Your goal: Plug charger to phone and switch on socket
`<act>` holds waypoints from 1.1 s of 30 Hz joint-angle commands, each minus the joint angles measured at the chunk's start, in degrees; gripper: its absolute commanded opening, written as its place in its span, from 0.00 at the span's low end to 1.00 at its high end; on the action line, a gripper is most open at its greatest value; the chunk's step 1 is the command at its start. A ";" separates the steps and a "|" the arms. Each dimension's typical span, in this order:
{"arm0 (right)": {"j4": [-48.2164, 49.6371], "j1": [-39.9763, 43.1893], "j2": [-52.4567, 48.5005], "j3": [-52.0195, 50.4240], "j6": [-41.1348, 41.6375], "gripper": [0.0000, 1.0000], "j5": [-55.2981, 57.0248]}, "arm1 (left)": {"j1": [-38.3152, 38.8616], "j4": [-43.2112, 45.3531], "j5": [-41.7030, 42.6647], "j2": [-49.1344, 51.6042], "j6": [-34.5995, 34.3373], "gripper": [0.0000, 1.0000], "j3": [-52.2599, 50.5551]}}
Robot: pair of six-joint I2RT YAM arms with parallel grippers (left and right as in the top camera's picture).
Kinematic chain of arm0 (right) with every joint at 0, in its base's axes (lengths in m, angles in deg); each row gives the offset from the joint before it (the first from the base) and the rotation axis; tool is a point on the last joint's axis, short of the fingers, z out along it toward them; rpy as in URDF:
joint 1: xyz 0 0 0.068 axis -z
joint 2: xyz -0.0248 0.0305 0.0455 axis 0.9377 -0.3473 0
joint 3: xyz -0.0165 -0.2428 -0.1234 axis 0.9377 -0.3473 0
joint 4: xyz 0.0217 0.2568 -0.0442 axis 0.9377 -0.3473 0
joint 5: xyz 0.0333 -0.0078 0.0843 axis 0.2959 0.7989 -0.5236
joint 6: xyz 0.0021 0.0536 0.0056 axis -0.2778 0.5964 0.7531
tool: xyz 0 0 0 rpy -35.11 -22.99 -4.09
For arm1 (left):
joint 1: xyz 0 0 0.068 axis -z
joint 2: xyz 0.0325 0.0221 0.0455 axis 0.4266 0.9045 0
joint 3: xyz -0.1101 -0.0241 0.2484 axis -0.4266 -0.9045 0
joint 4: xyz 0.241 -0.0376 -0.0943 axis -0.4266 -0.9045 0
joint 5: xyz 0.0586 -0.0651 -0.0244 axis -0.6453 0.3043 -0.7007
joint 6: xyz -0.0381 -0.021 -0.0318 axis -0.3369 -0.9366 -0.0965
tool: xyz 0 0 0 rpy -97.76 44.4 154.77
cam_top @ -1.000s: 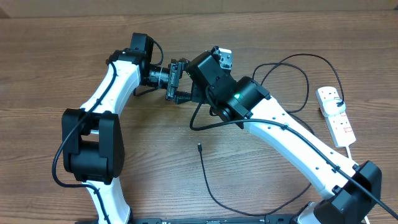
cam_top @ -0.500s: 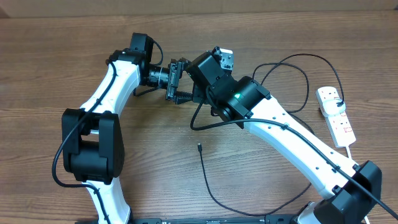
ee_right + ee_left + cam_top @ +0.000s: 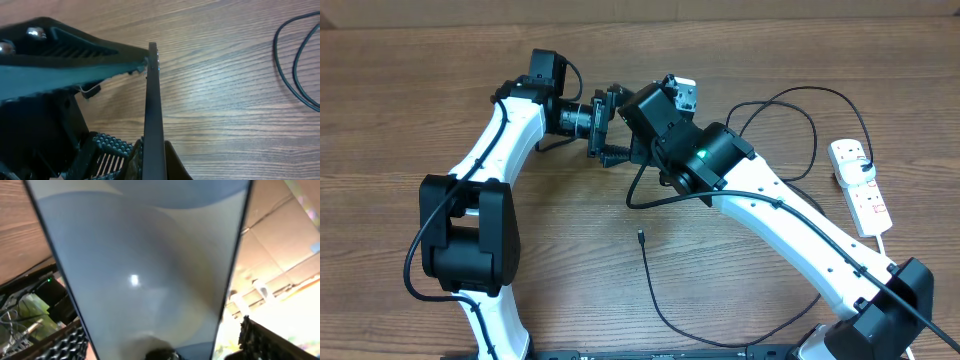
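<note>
Wooden surface (image 3: 400, 100) is carrying both arms, which are meeting near its far side; between them the phone (image 3: 145, 270) is standing on its edge in the air, not lying on the wood. In the left wrist view its pale blue screen is filling almost the whole picture and is reflecting a small light; we cannot read any lettering on it. The left gripper (image 3: 160, 325) is standing spread wide; its ribbed fingers (image 3: 70, 340) are showing at the two bottom corners, one on each side of the phone, and on the right side we are seeing a clear gap between the finger and the phone's edge. In the right wrist view we are looking along the thin dark edge of the phone; the right gripper (image 3: 145, 150) is pinching it at the lower end, with its fingers closed on both faces. From overhead the phone itself is mostly hiding behind the two wrists. The charger (image 3: 639, 238) is lying on the wood in front of the arms, with its connector end free and touching nothing; its black cable is looping away toward the right. The socket (image 3: 860, 185) is lying at the right edge, well apart from the phone, with its white cord (image 3: 885, 245) running toward the near side.
</note>
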 commanded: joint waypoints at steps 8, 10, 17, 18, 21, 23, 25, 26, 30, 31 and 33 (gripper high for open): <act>0.00 -0.20 1.01 5.16 11.69 0.04 8.85 | 0.22 2.49 3.02 0.04 1.07 0.96 1.51; 0.07 -0.20 1.01 5.51 15.80 0.04 10.93 | 0.24 3.45 3.06 0.04 1.07 0.96 1.51; 0.55 -0.15 1.01 5.49 33.53 0.04 13.55 | 0.24 4.26 3.39 0.04 0.39 0.93 1.51; 0.55 -0.15 1.01 5.49 35.45 0.04 13.64 | 0.24 4.68 3.54 0.04 0.39 0.89 1.51; 0.68 -0.15 1.01 5.49 43.36 0.04 13.68 | 0.22 4.90 3.74 0.04 -0.76 0.79 1.51; 0.70 -0.15 1.01 5.49 47.93 0.04 13.49 | 0.24 4.87 3.72 0.04 -1.99 0.73 1.51; 0.72 -0.15 1.01 5.49 51.06 0.04 13.44 | 0.22 4.87 3.72 0.04 -3.26 0.70 1.51; 0.72 -0.15 1.01 5.49 52.24 0.04 13.29 | 0.22 4.90 3.72 0.04 -4.09 0.68 1.51; 1.14 -0.15 1.01 5.49 56.39 0.04 10.19 | 0.22 4.90 3.74 0.04 -5.86 0.54 1.51; 1.11 -0.15 1.01 5.49 56.70 0.04 9.46 | 0.22 4.90 3.89 0.04 -6.01 0.53 1.51; 0.98 -0.15 1.01 5.49 57.68 0.05 8.31 | 0.22 4.90 4.59 0.04 -6.01 0.53 1.51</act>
